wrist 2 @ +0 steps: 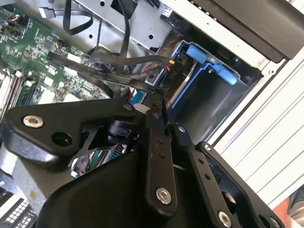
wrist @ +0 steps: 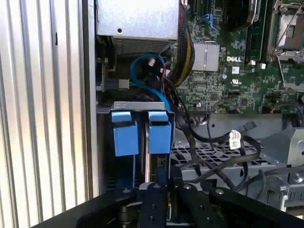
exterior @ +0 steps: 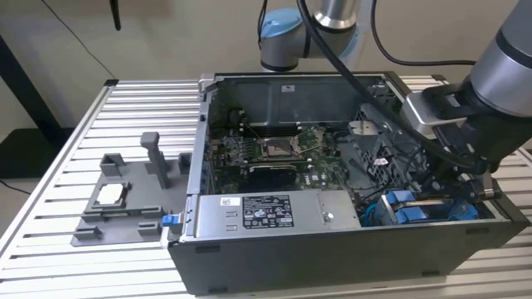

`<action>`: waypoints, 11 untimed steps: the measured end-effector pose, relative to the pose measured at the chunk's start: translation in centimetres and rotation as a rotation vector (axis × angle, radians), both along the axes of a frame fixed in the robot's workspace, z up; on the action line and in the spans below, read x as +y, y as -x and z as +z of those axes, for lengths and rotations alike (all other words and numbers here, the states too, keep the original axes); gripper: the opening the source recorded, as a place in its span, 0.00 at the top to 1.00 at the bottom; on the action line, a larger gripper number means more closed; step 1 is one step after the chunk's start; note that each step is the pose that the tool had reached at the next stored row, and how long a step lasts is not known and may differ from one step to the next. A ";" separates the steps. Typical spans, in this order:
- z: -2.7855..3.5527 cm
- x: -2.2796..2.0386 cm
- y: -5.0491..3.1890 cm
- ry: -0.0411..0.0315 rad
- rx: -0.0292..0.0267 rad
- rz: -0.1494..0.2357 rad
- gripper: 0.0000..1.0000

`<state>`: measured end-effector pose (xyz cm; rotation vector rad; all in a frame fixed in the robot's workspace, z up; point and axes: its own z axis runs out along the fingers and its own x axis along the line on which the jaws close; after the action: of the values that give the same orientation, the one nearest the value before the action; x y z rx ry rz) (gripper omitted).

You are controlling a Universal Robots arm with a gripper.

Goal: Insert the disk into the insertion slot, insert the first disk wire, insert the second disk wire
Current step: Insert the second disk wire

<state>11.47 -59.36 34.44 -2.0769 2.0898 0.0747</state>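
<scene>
We see the gripper (wrist 2: 159, 102) low inside the open computer case (exterior: 349, 258), fingers (wrist 2: 156, 142) pressed together on a black wire (wrist 2: 118, 76) at the insertion slot (wrist: 142, 107), whose blue tabs (wrist: 124, 133) crowd the case's edge wall.

The arm (exterior: 507, 62) at the exterior view's upper right is a thick silver-grey tube ending in a dark grey and black wrist. A light grey block (exterior: 428, 112) is mounted on that wrist. Its base joint (exterior: 283, 37) at the top centre of that frame has a pale blue cap over a silver body. Thick black cables (exterior: 349, 68) hang across the upper middle. In both wrist views the end effector (wrist 2: 159, 156) is matt black, built of flat linked bars fastened with silver screws (wrist 2: 163, 195).
</scene>
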 end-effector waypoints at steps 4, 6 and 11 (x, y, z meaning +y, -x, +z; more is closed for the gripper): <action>-0.17 0.16 0.00 0.0000 0.0006 -0.017 0.84; -0.24 0.30 0.01 0.0001 0.0007 -0.019 0.84; -0.25 0.34 0.01 0.0002 0.0007 -0.019 0.84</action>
<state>11.46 -59.02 34.19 -2.0566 2.1101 0.0725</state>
